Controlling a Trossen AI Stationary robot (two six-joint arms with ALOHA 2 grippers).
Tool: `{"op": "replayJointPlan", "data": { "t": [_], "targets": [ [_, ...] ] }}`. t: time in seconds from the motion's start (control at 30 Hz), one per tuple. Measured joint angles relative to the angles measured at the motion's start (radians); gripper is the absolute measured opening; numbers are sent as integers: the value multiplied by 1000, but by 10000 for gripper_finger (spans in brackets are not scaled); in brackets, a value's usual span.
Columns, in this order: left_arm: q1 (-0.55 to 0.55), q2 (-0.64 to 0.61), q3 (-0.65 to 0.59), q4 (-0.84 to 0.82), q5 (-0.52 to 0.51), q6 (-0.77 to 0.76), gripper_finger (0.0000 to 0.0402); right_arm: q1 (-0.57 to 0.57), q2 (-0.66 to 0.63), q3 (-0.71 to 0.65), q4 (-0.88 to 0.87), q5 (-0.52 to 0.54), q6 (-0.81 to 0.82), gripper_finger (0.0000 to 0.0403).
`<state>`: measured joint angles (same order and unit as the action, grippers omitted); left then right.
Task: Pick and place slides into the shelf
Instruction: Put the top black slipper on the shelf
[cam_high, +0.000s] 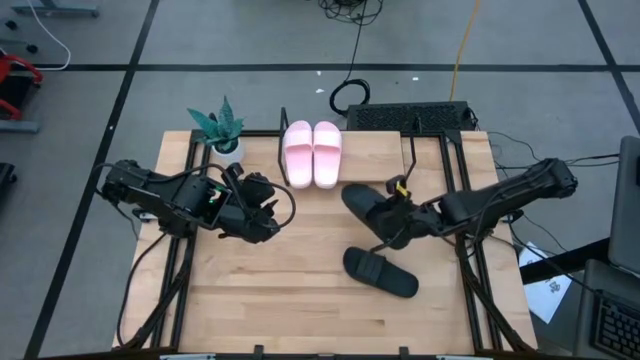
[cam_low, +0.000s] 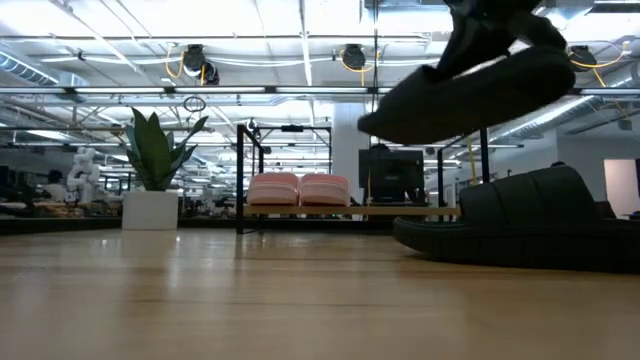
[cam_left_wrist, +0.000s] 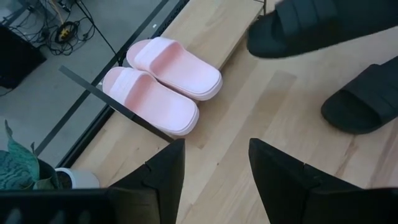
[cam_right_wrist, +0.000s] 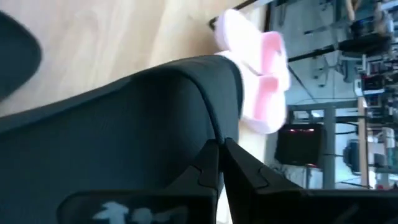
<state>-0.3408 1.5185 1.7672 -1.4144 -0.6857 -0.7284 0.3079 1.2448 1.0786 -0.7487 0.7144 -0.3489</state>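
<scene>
On the tabletop (cam_high: 300, 300), the shelf (cam_high: 385, 148) has the pink pair (cam_high: 312, 152) filling its left half, its free right half at about 12 o'clock from the right gripper (cam_high: 398, 228), which is clamped on a raised black slide (cam_high: 368, 205) lying 10-to-4, while the left gripper (cam_left_wrist: 214, 171) idles, fingers apart.

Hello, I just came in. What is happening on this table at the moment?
The robot is putting slides on the shelf. The pink pair already sits side by side at the shelf's left end. The right gripper is shut on one black slide and holds it in the air, above the table, near the shelf. The other black slide lies on the table. The left gripper is open and holds nothing, left of the pink pair.
</scene>
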Motion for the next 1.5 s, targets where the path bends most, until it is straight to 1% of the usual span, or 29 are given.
{"op": "replayJointPlan", "data": {
  "t": [0.07, 0.17, 0.23, 0.43, 0.6, 0.67, 0.73, 0.87, 1.07, 1.2, 1.3, 1.5],
  "targets": [
    [0, 0, 0, 2, 0, 0, 182, -11, 0, 32, -26, 25, -23, 0],
    [0, 0, 0, 2, -5, 0, 182, -45, 0, 58, -33, 94, -87, 0],
    [0, 0, 0, 2, -7, 6, 182, -83, 0, 63, -34, 108, -119, 0],
    [0, 0, 0, 1, -26, 86, 182, -248, 1, 64, -22, 100, -167, 0],
    [1, 0, 0, -1, -59, 135, 182, -394, 2, 64, 71, 96, -234, 0],
    [6, 0, 0, -5, -64, 156, 182, -446, 16, 65, 126, 96, -273, 0],
    [13, 0, 0, -5, -66, 182, 182, -495, 35, 65, 144, 91, -304, 0],
    [38, 0, 0, -6, -66, 236, 182, -578, 94, 65, 144, 34, -296, 0],
    [85, 0, 0, -6, -66, 260, 182, -645, 190, 65, 189, 12, -303, 0],
    [109, 0, 0, -6, -54, 263, 182, -678, 230, 65, 200, -14, -302, 0],
    [117, 0, 0, -7, -48, 263, 182, -700, 243, 64, 198, -13, -294, 0],
    [118, 0, 0, -7, -47, 262, 182, -732, 230, 34, 189, -11, -291, 0]
  ]
}}
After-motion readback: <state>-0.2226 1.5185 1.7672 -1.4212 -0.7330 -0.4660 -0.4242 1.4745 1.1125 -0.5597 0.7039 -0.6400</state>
